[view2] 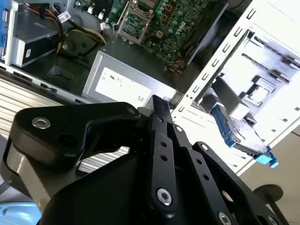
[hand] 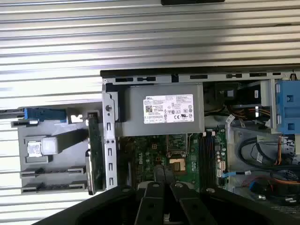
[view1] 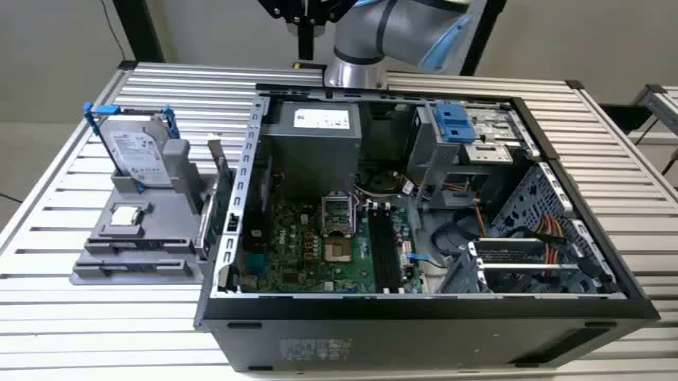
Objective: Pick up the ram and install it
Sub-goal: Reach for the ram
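Observation:
The ram [hand: 93,154] is a narrow dark stick standing on edge in a long low slot of the grey holder [hand: 51,173], beside the open computer case. In the exterior view the ram [view1: 218,163] sits low, thin and dark at the holder's near edge. My gripper [hand: 161,171] hangs high above the case's power supply, well away from the ram, fingers closed together with nothing between them. In the second wrist view my gripper [view2: 157,101] shows as black linkage over the power supply [view2: 122,86]. The empty black memory slots [view1: 382,246] lie beside the processor socket [view1: 337,214].
The holder also carries a silver hard drive in a blue frame [view1: 138,151] and a small square processor chip [view1: 127,214]. The case [view1: 424,317] sits on a slatted metal table [view1: 95,333]. Cables [view1: 551,238] and a blue drive bay [view1: 453,121] crowd the case's far side.

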